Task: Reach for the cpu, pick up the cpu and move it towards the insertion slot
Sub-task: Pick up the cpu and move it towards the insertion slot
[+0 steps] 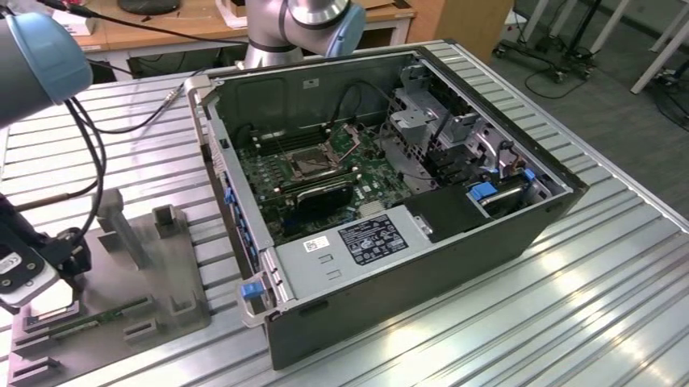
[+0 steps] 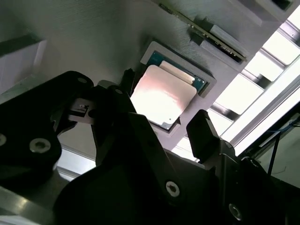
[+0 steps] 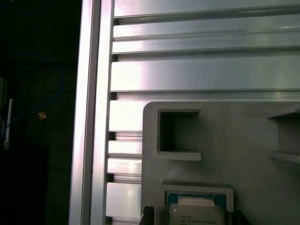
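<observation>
The ribbed aluminium table (image 1: 603, 266) carries an open computer case (image 1: 431, 266) lying on its side towards the exterior view's right. A gray plastic tray (image 1: 161, 282) lies on the table at that view's left, close beside the case.

The gripper (image 2: 164, 99) hangs over the tray, close above the chip. Its black fingers (image 2: 202, 131) stand apart, one on either side of the cpu (image 2: 161, 101), with a gap visible between the chip and at least one finger.

Inside the case, the insertion slot (image 1: 312, 164) is a square metal frame with a dark centre, set in green circuit board.

The cpu rests flat in a square recess of the tray, far from the slot. Its silvery metal top faces up at the gripper and glares brightly in the second wrist view. A tan strip runs along one edge, and a blue-green rim shows around the lid. The chip is square, so it has no long axis, and its edges sit parallel to the recess walls. In the first wrist view its near edge (image 3: 197, 214) lies between the fingertips.
</observation>
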Tool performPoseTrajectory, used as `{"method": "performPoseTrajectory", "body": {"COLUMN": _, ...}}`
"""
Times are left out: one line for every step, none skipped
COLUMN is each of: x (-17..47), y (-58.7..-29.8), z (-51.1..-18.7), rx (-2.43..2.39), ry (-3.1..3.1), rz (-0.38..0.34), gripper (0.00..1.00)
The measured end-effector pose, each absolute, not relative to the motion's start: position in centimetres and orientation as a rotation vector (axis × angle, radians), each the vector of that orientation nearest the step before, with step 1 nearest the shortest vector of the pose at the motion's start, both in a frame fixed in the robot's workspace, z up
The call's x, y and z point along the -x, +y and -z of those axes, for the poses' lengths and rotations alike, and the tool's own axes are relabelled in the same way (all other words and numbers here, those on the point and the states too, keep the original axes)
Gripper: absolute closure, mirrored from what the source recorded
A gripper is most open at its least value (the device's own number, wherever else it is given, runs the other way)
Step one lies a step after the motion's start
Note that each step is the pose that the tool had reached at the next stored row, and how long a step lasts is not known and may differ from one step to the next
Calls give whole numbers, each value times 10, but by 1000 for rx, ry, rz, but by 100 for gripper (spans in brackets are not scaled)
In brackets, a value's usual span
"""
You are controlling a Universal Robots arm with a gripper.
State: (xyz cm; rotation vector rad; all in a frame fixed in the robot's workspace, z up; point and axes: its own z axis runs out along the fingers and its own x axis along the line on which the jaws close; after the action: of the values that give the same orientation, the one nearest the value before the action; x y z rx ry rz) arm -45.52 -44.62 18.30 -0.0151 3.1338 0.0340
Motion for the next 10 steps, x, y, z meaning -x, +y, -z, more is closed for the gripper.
{"method": "performPoseTrajectory", "body": {"x": 455, "y": -446, "z": -183, "rx": 15, "ry": 3134, "rz": -34, "gripper": 28}}
{"method": "performPoseTrajectory", "body": {"x": 455, "y": -446, "z": -182, "rx": 15, "ry": 3134, "rz": -34, "gripper": 28}}
{"method": "performPoseTrajectory", "body": {"x": 455, "y": -446, "z": -181, "rx": 15, "ry": 3134, "rz": -34, "gripper": 28}}
{"method": "performPoseTrajectory", "body": {"x": 455, "y": -446, "z": -181, "rx": 15, "ry": 3134, "rz": -34, "gripper": 28}}
{"method": "performPoseTrajectory", "body": {"x": 455, "y": -446, "z": -180, "rx": 15, "ry": 3134, "rz": -34, "gripper": 28}}
{"method": "performPoseTrajectory", "body": {"x": 455, "y": -446, "z": -180, "rx": 15, "ry": 3134, "rz": -34, "gripper": 28}}
{"method": "performPoseTrajectory", "body": {"x": 455, "y": -446, "z": -179, "rx": 15, "ry": 3134, "rz": -34, "gripper": 28}}
{"method": "performPoseTrajectory", "body": {"x": 455, "y": -446, "z": -179, "rx": 15, "ry": 3134, "rz": -34, "gripper": 28}}
{"method": "performPoseTrajectory", "body": {"x": 455, "y": -446, "z": -179, "rx": 15, "ry": 3134, "rz": -34, "gripper": 28}}
{"method": "performPoseTrajectory", "body": {"x": 455, "y": -446, "z": -179, "rx": 15, "ry": 3134, "rz": -34, "gripper": 28}}
